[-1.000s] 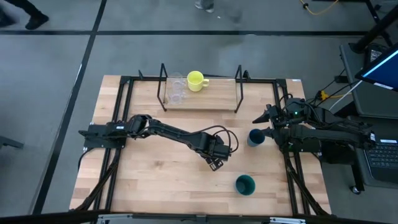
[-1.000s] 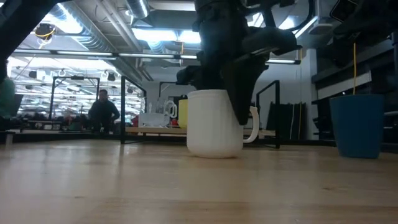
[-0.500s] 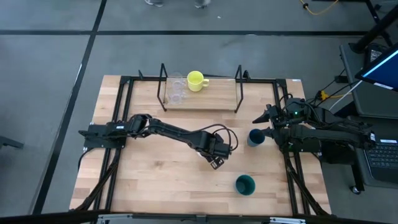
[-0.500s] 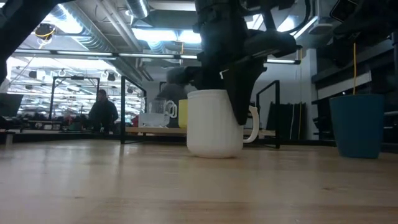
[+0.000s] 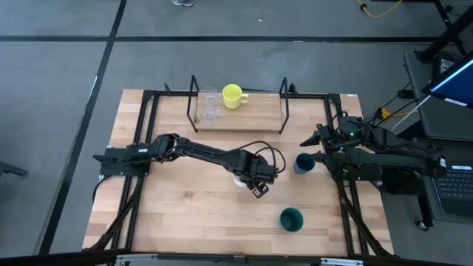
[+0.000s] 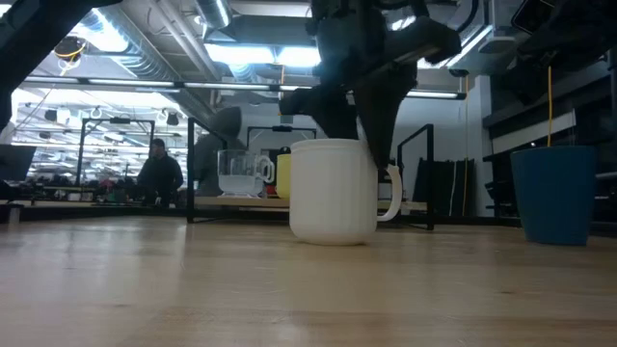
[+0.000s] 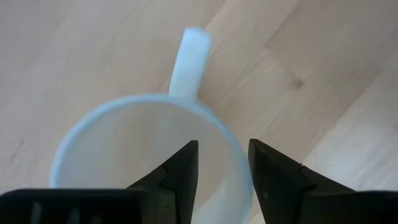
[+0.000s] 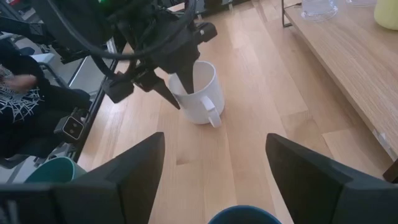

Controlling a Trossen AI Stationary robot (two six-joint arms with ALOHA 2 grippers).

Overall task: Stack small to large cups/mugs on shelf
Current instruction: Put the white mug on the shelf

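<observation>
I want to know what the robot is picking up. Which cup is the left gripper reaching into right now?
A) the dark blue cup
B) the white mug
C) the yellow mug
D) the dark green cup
B: the left gripper has one finger inside the white mug and one outside its rim, near the handle.

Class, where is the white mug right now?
The white mug stands on the tabletop near its middle, in front of the shelf, with the left gripper straddling its rim.
</observation>
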